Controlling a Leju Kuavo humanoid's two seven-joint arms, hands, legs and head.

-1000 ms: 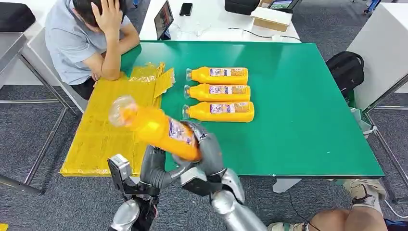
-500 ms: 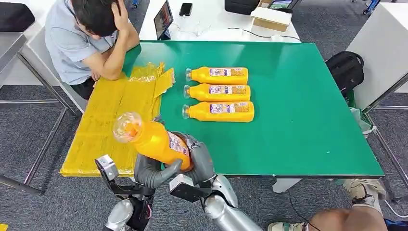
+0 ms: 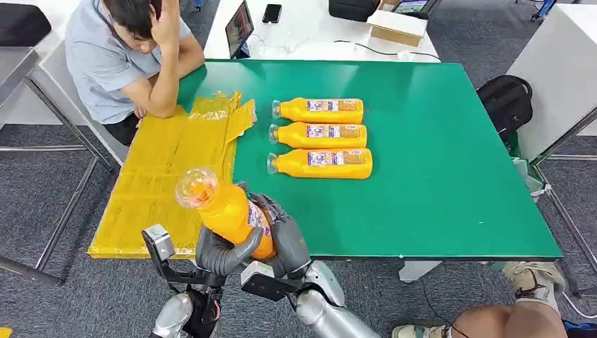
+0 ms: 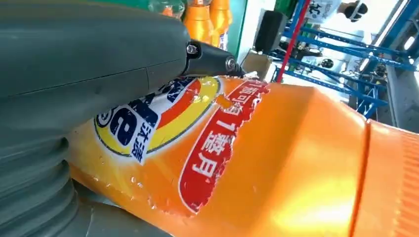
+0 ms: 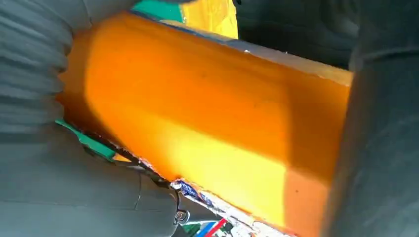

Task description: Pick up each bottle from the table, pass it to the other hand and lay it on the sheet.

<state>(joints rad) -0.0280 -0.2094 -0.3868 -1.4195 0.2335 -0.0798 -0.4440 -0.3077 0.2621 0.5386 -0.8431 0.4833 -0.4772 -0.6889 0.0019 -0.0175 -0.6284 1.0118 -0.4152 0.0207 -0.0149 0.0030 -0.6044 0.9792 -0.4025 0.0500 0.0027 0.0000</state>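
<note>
Seated at the far left corner: a person (image 3: 120,60). Spread over the table's left: yellow sheet (image 3: 162,183). At the near edge, held aloft: orange bottle (image 3: 225,210), left hand (image 3: 220,250) and right hand (image 3: 281,236) both wrapped around it. Label lettering legible from the left wrist (image 4: 197,143). Further right, lying in a row: three bottles (image 3: 320,135).

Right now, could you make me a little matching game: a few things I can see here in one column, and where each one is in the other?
Things:
1. held bottle
2. three bottles
3. yellow sheet
4. black backpack

Places:
A. on the floor right of the table
B. lying in a row on the green table
C. spread over the table's left part
D. gripped between the left hand and the right hand

Pairs: 1-D, 2-B, 3-C, 4-A
</note>
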